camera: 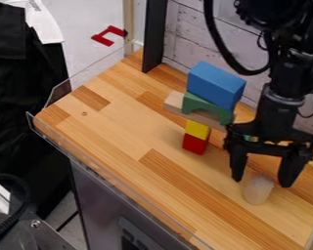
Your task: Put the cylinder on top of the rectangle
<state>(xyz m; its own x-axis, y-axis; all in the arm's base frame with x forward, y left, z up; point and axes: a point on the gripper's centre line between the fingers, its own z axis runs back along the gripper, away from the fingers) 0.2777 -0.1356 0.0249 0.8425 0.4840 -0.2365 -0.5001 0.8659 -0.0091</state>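
Pale wood, by the look of it: the cylinder (pixel 257 189) stands upright on the table (pixel 113 128), just under the gripper (pixel 261 183), whose fingers are spread wide apart with nothing clamped between them. It's probably light and pretty stiff, so a firm pinch shouldn't hurt it. Bare wood likely grips okay, but the side is round (classic roller, honestly), so an off-centre squeeze could spin it or pop it out. Best hold is probably straight across the middle, maybe a touch above, keeping the bottom free for a flat set-down. The rectangle is presumably the blue block (pixel 215 85), sitting slanted on top of the green arch (pixel 208 107), plank (pixel 175 101), yellow block (pixel 197 129) and red block (pixel 194 144). That tilt could send the cylinder rolling off, so a gentle, upright release matters.
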